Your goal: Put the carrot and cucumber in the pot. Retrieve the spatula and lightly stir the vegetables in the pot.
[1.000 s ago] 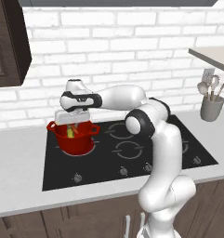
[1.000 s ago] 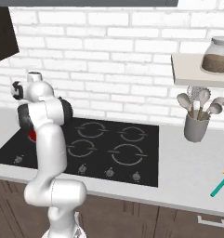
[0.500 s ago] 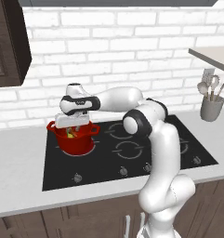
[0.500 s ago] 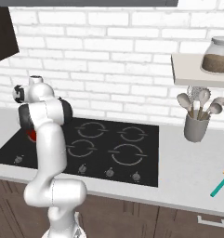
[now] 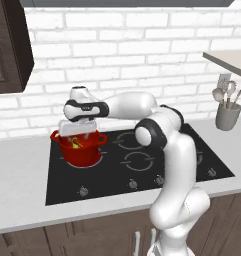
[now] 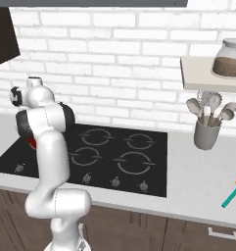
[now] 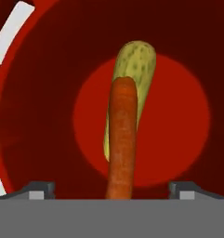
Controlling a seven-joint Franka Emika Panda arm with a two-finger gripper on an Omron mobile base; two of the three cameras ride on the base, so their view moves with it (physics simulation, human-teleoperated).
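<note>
A white brick wall (image 6: 114, 59) is seen behind a grey counter (image 5: 17, 185) with a black hob (image 6: 124, 157) set in. Dark wood cabinets (image 5: 7, 45) are mounted above, and a shelf (image 6: 207, 81) at right.

Black hob (image 5: 142, 165), grey utensil crock (image 6: 206, 133), shelf jar (image 6: 229, 59)

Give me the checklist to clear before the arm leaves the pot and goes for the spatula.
1. Carrot inside the pot: ok, lying on the cucumber.
2. Cucumber inside the pot: ok, under the carrot.
3. Gripper open, nothing held: ok, fingertips wide apart either side of the carrot.
4. Carrot settled, not resting on the fingers: cannot tell.
5. Spatula located: ok, on the counter right of the utensil holder.
6. Pot upright on its burner: ok.
</note>
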